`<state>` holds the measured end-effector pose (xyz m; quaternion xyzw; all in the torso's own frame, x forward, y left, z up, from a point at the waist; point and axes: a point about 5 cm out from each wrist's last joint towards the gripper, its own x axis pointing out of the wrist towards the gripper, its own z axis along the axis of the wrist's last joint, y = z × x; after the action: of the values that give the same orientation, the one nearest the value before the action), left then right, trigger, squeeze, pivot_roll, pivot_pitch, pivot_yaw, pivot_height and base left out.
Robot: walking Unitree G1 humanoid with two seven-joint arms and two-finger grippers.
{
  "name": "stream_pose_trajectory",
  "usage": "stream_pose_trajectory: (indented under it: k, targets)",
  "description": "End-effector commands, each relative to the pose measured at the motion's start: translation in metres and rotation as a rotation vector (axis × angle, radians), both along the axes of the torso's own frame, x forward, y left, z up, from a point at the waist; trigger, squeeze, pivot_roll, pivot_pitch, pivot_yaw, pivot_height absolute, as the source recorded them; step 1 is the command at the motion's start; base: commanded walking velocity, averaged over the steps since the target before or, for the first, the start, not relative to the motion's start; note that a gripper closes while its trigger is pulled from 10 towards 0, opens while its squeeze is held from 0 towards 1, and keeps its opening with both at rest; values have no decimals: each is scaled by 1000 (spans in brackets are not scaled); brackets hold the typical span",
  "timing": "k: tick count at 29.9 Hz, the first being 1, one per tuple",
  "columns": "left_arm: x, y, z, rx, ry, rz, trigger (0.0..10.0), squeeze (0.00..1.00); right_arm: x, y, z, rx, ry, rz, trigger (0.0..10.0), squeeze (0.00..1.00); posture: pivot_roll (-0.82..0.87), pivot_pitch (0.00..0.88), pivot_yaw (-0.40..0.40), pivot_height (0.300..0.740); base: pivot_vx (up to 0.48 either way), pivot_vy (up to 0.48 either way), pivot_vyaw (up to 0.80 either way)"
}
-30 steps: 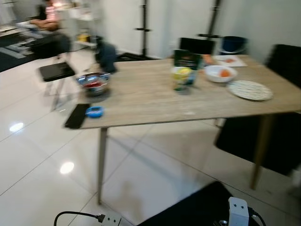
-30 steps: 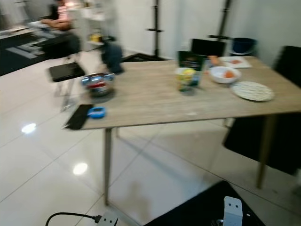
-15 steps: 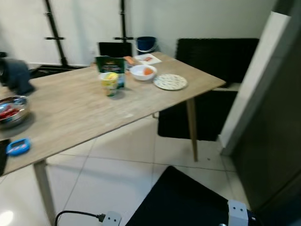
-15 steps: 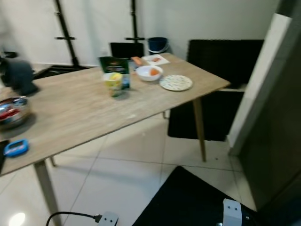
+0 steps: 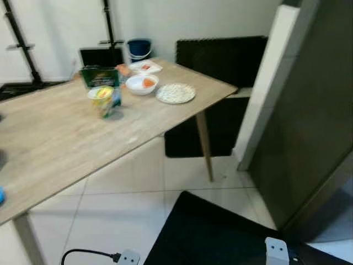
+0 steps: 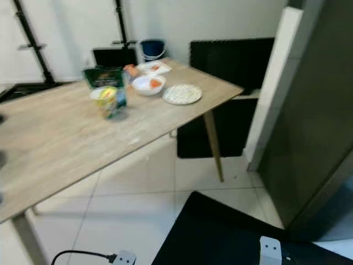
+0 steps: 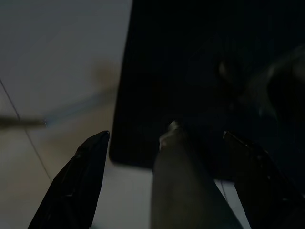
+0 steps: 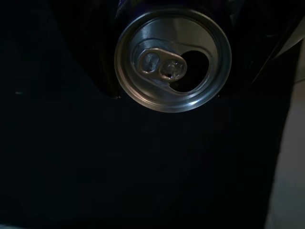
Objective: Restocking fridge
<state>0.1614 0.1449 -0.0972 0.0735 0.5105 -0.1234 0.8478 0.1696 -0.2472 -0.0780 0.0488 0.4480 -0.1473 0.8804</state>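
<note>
The dark fridge (image 5: pixel 309 132) fills the right of the head views, the pale end of a wall beside it slanting up to the top edge, and it reads as the place the robot is heading with its load. The wooden tabletop (image 5: pixel 83 132) runs from the upper centre down to the lower left, over white floor tiles (image 5: pixel 132 182); a black mat (image 5: pixel 209 237) lies at the bottom centre, with a white part of the robot's own arm and its cable (image 5: pixel 124 256) at the lower left edge. A black chair (image 5: pixel 220 83) stands behind the tabletop's far corner. Clustered at the tabletop's far end, upper left of the frame, are a dark green carton (image 5: pixel 99 76), a yellow-lidded cup (image 5: pixel 102 98) just before it, a white bowl (image 5: pixel 142 84) with something orange inside, a speckled plate (image 5: pixel 175 93) and a small tray (image 5: pixel 145 67) — probably groceries waiting to go in. Lettering on the carton is too blurred to read. In the right wrist view the can (image 8: pixel 172 59) sits between the black fingers (image 8: pixel 86 52) of the right gripper (image 8: pixel 167 62), clamped on its sides, top towards the camera, tab pushed in and mouth open — so it wants keeping upright; no brand shows. The left gripper (image 7: pixel 169 181) hangs over mat and floor, fingers apart and empty.
</note>
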Motion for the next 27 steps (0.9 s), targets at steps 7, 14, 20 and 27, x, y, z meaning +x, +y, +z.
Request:
stream_pose_trajectory:
  k: [7, 14, 20, 27]
  targets:
    - [-13, 3, -5, 11, 40, -1, 10000, 0, -3, 4, -2, 4, 16, 9, 10000, 0, -30, 0, 17, 740, 0, 0, -800]
    - [-13, 2, -5, 12, 41, -1, 10000, 0, -3, 4, -2, 3, 18, 14, 10000, 0, -28, 0, 16, 740, 0, 0, -800]
    - [-13, 2, -5, 9, 42, 3, 10000, 0, -2, 4, -2, 3, 18, 13, 10000, 0, -30, 0, 13, 740, 0, 0, -800]
    - [-13, 2, -5, 5, 42, 10, 10000, 0, -2, 4, -2, 2, 21, 13, 10000, 0, -30, 0, 13, 740, 0, 0, -800]
